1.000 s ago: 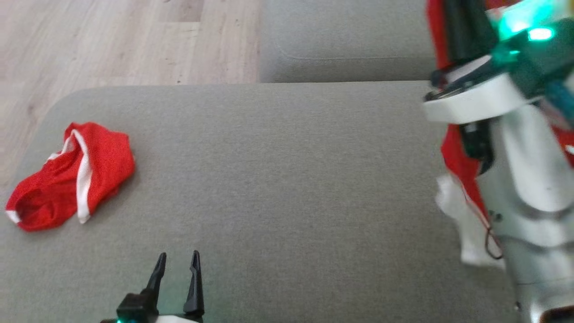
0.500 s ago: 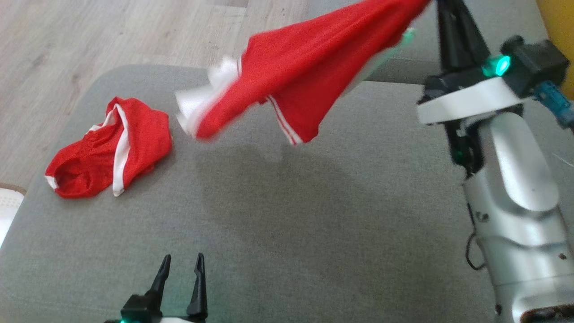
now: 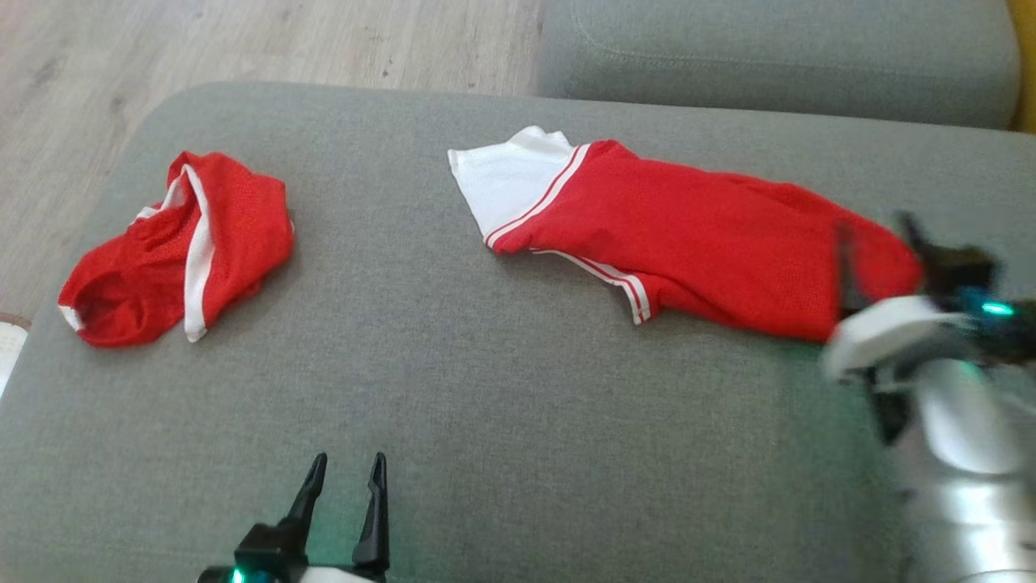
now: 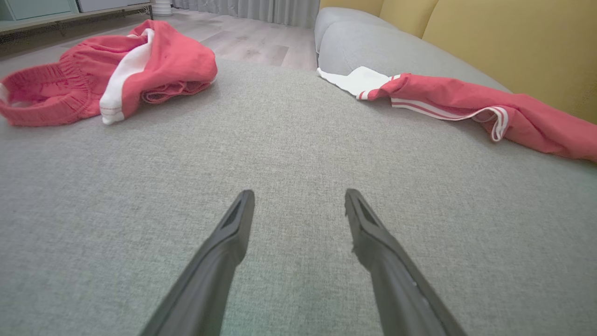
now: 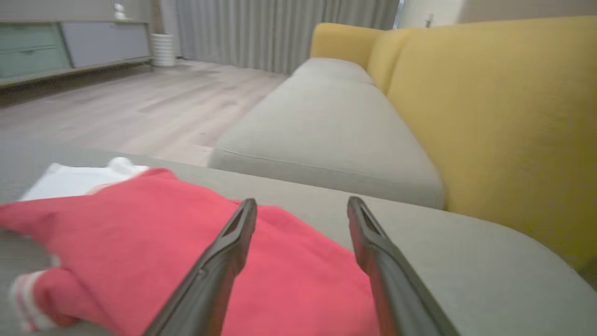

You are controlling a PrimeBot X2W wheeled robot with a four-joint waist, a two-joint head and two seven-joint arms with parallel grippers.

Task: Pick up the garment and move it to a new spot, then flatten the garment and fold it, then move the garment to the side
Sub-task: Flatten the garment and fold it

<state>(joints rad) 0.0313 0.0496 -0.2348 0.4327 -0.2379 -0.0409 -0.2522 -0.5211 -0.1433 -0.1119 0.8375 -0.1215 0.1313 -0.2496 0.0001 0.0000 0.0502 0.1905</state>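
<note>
A red garment [image 3: 696,243] with a white sleeve end and white stripes lies stretched out, slightly crumpled, across the back right of the grey cushion [image 3: 518,405]. It also shows in the left wrist view [image 4: 447,100] and the right wrist view [image 5: 140,224]. My right gripper [image 3: 876,227] hovers open over the garment's right end, its fingers [image 5: 224,252] spread with nothing between them. My left gripper [image 3: 350,457] stands open near the front edge, well short of the garment, its jaws empty above bare cushion [image 4: 298,191].
A second red piece with white trim [image 3: 186,251] lies bunched at the cushion's left end [image 4: 107,74]. Another grey seat cushion [image 3: 769,48] lies beyond, with a yellow backrest [image 5: 489,116] to the right. Wooden floor [image 3: 243,40] lies past the left edge.
The right gripper swung the hanging garment leftward, laid it down on the cushion and opened, letting it go. The head camera shifted. The left gripper stayed put.
</note>
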